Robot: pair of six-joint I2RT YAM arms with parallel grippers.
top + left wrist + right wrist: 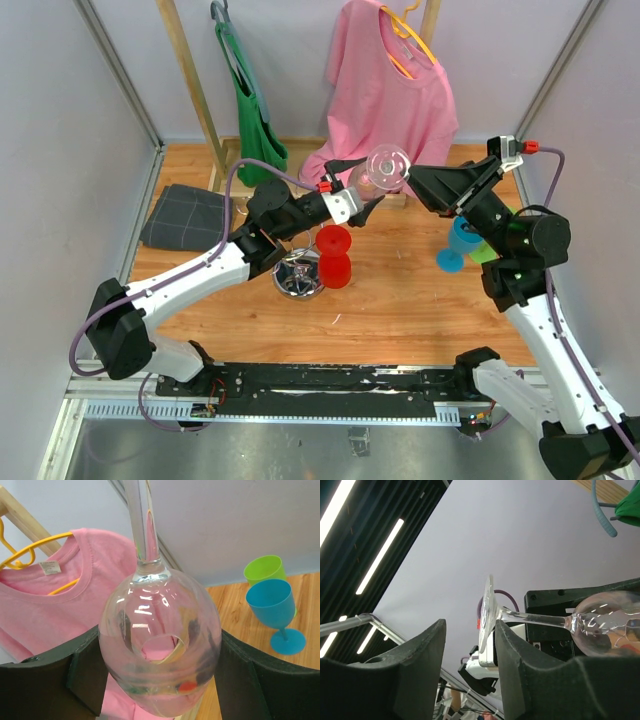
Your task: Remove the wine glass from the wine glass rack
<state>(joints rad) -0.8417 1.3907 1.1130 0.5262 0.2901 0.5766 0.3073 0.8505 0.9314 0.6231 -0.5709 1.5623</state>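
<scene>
The wine glass (385, 168) is already clear of the wine glass rack (300, 277). It hangs in the air over the far middle of the surface (400, 310), while the rack stands near the centre, partly hidden under the left arm. The left hand (362, 187) holds the glass by its bowl. In the left wrist view both fingers (85, 675) press against the round sides, with the stem pointing up in the picture. Gripping the widest part probably gives the firmest hold on smooth glass, and it leaves the stem and foot free.

The right hand (470, 625) faces the foot end with its jaws parted and clamped on nothing. The thin foot shows edge-on just beyond its fingertips, and I cannot tell whether it touches one of them. Placed there, the hand looks ready either to steady the foot or to back off. A red goblet stands just beside the rack, so any set-down spot should avoid it.
</scene>
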